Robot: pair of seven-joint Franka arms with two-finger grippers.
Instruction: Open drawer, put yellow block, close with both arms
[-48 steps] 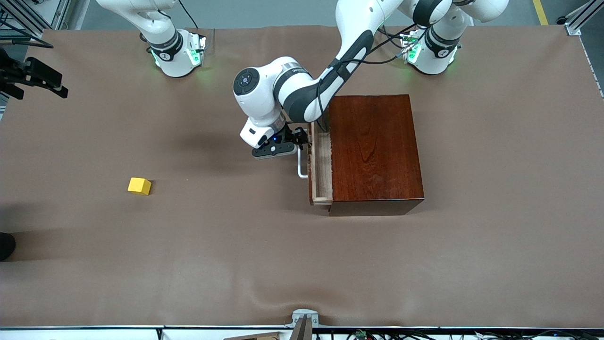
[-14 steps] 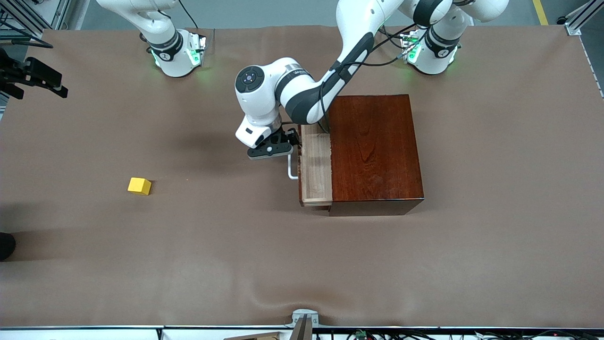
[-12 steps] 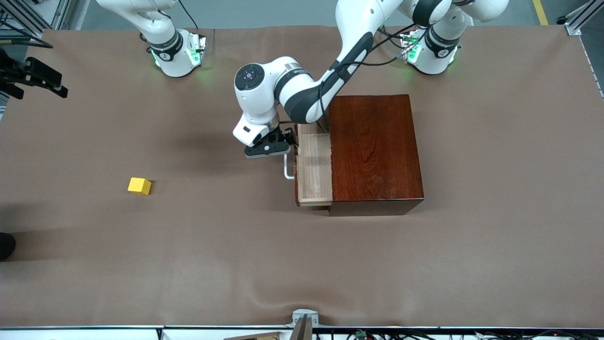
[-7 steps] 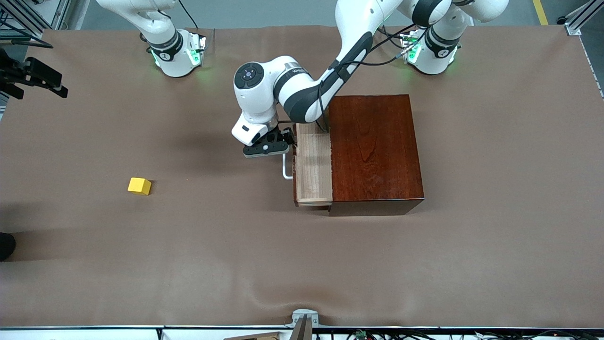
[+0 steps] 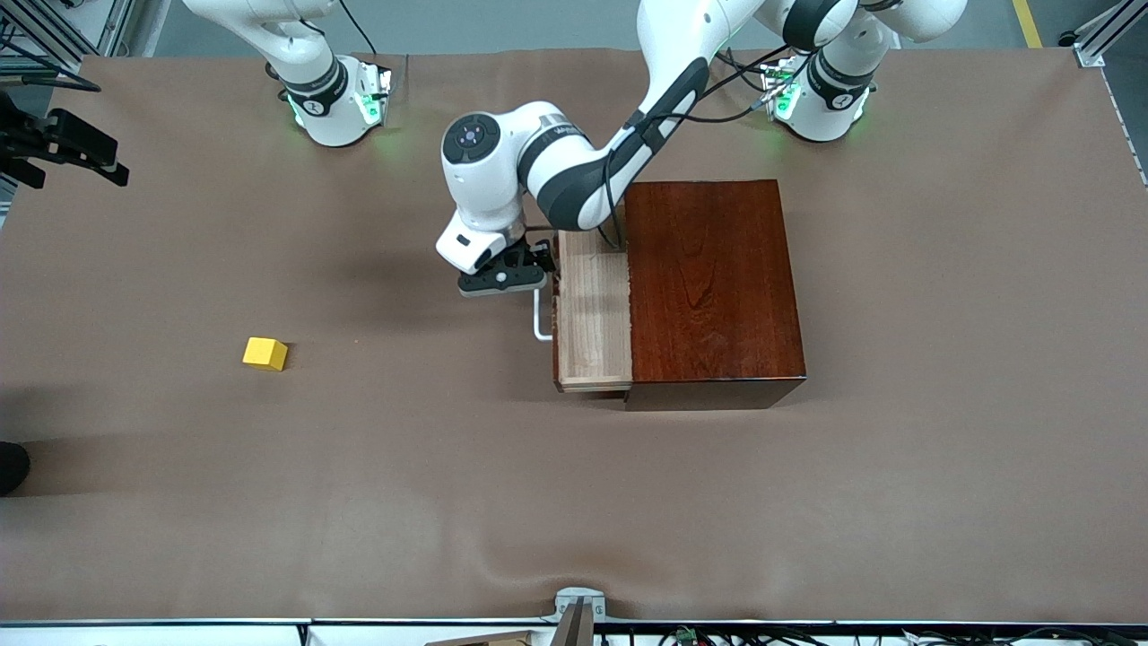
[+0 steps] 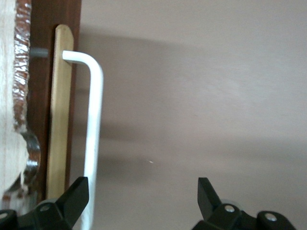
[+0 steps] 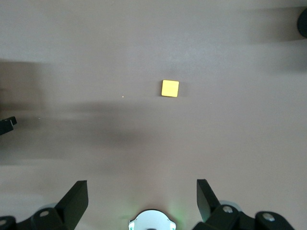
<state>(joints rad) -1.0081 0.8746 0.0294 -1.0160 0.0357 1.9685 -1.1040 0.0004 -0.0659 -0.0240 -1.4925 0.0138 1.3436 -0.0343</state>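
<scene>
The dark reddish-brown box [image 5: 713, 287] stands mid-table with its pale drawer [image 5: 592, 314] pulled partly out toward the right arm's end; the tray looks empty. My left gripper [image 5: 529, 278] is low at the white handle [image 5: 538, 323]. In the left wrist view this gripper [image 6: 143, 191] is open, and the handle bar [image 6: 93, 120] runs just inside one finger. The yellow block [image 5: 265, 353] lies on the table toward the right arm's end. My right gripper [image 7: 142, 194] hangs open and high above the table, with the yellow block [image 7: 170, 88] below it, and is at the edge of the front view.
The right arm's base [image 5: 336, 99] and the left arm's base [image 5: 821, 99] stand along the table's edge farthest from the front camera. A round black thing [image 5: 63, 144] juts in at the right arm's end. A metal bracket [image 5: 578, 606] sits at the nearest edge.
The drawer has slid farther out of the box toward the right arm's end, and the left gripper has moved with its handle. The yellow block has not moved.
</scene>
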